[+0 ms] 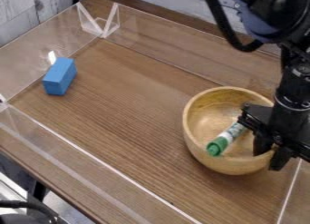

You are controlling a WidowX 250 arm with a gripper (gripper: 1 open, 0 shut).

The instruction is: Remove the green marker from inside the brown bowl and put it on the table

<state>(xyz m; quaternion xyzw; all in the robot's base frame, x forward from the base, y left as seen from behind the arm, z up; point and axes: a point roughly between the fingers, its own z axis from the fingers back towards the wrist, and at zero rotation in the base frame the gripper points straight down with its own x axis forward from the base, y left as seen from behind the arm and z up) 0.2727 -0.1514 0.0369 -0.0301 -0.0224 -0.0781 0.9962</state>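
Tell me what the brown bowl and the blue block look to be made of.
Brown bowl: probably light wood, smooth satin finish, judging by its warm tan colour and thick rim. Blue block: evenly coloured; painted wood or plastic, can't tell.

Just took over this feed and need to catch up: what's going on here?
The arm has its gripper down at the right side of the bowl, over the rim. The marker is inside the bowl, leaning with its green end toward the near side, so it is not out on the table yet. The fingers are dark and bunched at the rim, and I can't tell whether they grip the marker. The blue block sits off to the left, well apart.
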